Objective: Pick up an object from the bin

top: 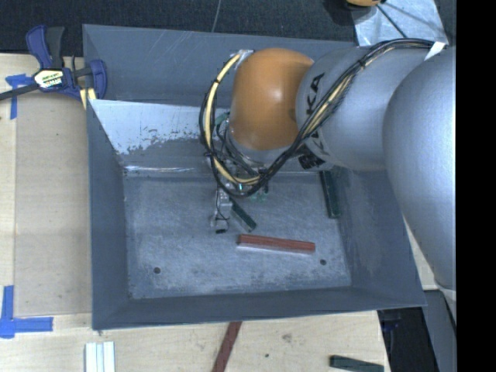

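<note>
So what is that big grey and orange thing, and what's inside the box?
That is a robot arm. The camera looks down from above, and the arm reaches in from the right. The orange cover sits on its wrist, with cables looped around it. Under it hangs a small claw, low over the floor of a grey metal bin. In the bin lie a flat reddish-brown stick, close beside the claw, and a dark stick near the right wall. I can't tell whether the claw holds anything.
</note>
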